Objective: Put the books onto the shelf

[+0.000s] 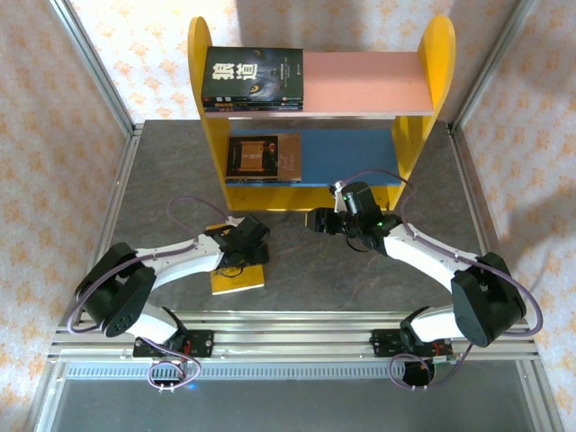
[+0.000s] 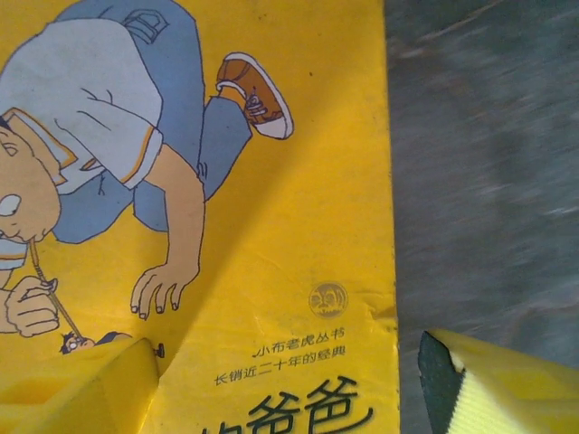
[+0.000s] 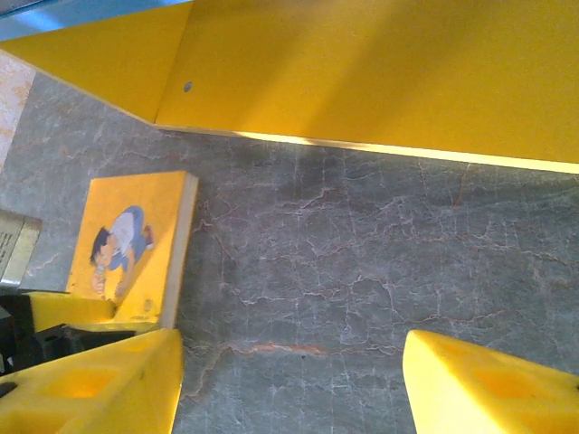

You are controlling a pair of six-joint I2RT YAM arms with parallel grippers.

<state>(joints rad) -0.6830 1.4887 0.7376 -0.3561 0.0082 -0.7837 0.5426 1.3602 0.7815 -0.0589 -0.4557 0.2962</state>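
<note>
the grey stone-look table [image 1: 162,171] carries everything. at its far middle stands the shelf [image 1: 200,54], with yellow rounded sides, a pink upper board [image 1: 369,81] and a blue lower board [image 1: 351,153].

the left arm [image 1: 171,261] reaches from the near left corner toward the middle. the right arm [image 1: 432,256] reaches from the near right toward the foot of the shelf.

a flat stack of dark books [image 1: 252,79] lies at the left end of the pink board. the top cover is black with large white characters. a brown book [image 1: 263,157] lies flat at the left end of the blue board. a yellow book [image 1: 238,277] lies flat on the table, near of the shelf's left side. its cover shows a cartoon man in a white shirt.

the left gripper [image 1: 236,263] hangs right over the yellow book with its jaws apart. in the left wrist view one of its fingers [image 2: 81,389] is over the cover. the other is past the book's right edge, over bare table, so the edge lies between them and nothing is clamped.

the right gripper [image 1: 317,220] points left, just near of the shelf's base. its jaws are wide apart, and in the right wrist view there is bare table between its fingers [image 3: 488,389].
</note>
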